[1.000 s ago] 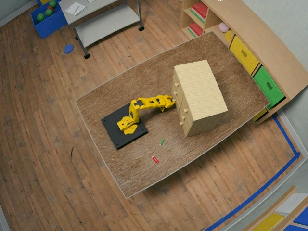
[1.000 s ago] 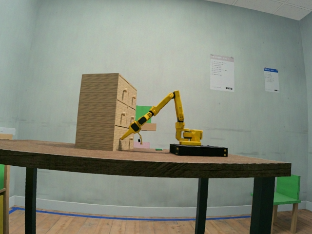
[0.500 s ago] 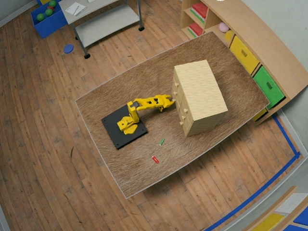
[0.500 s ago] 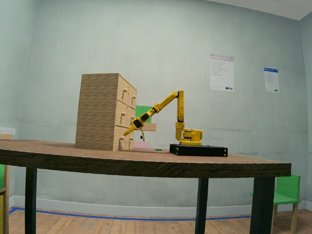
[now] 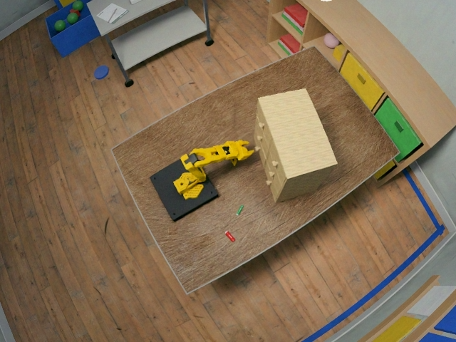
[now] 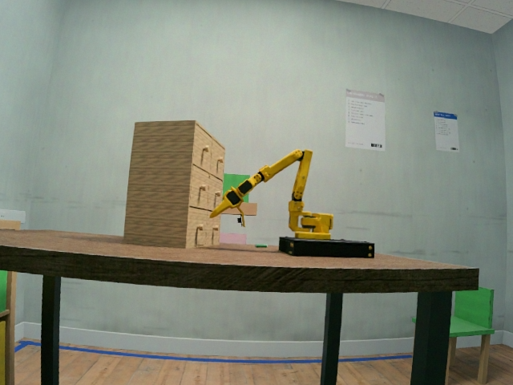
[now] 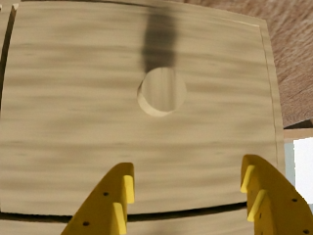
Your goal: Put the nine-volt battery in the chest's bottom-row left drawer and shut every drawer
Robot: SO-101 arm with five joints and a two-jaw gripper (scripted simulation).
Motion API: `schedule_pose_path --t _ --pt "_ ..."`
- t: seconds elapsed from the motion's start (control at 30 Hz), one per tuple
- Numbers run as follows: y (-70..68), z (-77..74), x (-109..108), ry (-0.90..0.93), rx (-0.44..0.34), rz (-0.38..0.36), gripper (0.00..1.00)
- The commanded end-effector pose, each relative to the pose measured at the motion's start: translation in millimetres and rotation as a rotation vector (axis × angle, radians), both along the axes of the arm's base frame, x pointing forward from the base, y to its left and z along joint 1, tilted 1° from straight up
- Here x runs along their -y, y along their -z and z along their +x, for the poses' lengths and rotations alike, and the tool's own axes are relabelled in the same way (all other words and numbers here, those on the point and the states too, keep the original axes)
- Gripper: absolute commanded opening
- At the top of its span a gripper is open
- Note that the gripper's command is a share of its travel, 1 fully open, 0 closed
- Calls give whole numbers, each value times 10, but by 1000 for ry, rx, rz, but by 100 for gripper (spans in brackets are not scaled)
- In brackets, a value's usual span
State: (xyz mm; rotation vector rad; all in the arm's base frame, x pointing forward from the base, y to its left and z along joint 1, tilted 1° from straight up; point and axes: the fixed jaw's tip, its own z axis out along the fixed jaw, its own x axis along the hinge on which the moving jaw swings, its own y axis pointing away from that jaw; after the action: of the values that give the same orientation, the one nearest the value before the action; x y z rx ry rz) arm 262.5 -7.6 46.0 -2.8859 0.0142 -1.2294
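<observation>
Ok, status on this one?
Gripper open, empty, facing a knob. Nine-volt battery in its drawer. Chest drawers all shut; nothing blocking.

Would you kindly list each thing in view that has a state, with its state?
Yellow arm's gripper: open, holding nothing.
Light wooden chest of drawers: all drawers shut.
Small red battery: lying on the brown table.
Small green battery: lying on the table.

Pale woodgrain chest (image 5: 296, 136), yellow arm (image 5: 206, 158), black base plate (image 5: 165, 187), red battery (image 5: 229, 236).
</observation>
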Motion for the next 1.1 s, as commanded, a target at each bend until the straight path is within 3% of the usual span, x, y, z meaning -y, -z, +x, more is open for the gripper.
schedule_pose_path --t 0.0,0.23,0.77,1.07 --pt "5 -44 -1 8 -12 9 21" --pt "-13 -62 -3 8 -19 10 21" --pt "-228 -381 -19 7 -121 14 21" --pt "-333 -642 -26 6 -187 16 21"
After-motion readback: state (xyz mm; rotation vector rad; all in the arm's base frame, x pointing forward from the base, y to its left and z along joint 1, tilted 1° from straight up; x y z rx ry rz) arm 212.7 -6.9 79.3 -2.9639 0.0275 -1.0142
